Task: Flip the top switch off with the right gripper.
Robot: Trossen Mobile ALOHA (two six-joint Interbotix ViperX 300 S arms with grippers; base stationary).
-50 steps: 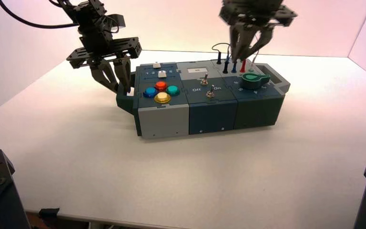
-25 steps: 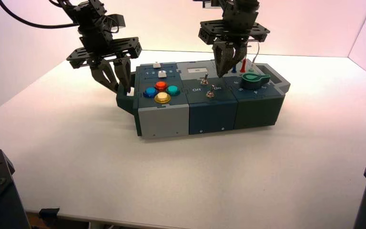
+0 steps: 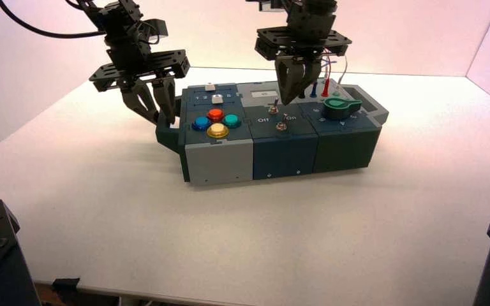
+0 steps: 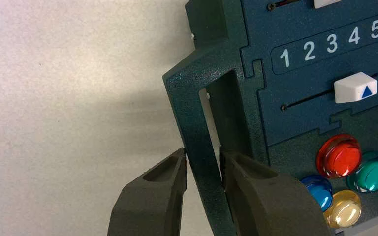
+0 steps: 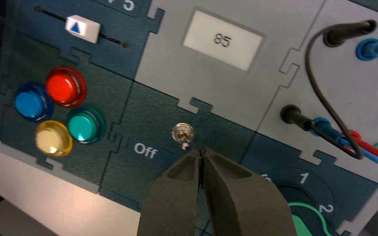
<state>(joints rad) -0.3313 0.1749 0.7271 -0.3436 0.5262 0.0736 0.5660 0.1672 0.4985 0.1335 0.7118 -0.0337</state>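
Note:
The top switch (image 3: 273,103) is a small silver toggle on the box's middle panel, just in front of the white label plate (image 3: 259,94). In the right wrist view the switch (image 5: 183,133) stands between that plate (image 5: 223,40), which reads 85, and the "Off" lettering. My right gripper (image 3: 286,100) is shut and empty, and its tips (image 5: 202,150) are close beside the switch on its right. The second toggle (image 3: 281,123) sits lower, between "Off" and "On". My left gripper (image 3: 160,117) is shut on the box's handle (image 4: 200,123) at the box's left end.
Red, blue, green and yellow buttons (image 3: 215,122) and two white sliders (image 3: 215,98) fill the box's left part. A green knob (image 3: 338,108) and plugged wires (image 3: 325,88) are on its right part, to the right of the right gripper. The box stands on a white table (image 3: 102,191).
My right gripper has come from above the wires at the back right, down and to the left, to the top switch. The left gripper has not moved.

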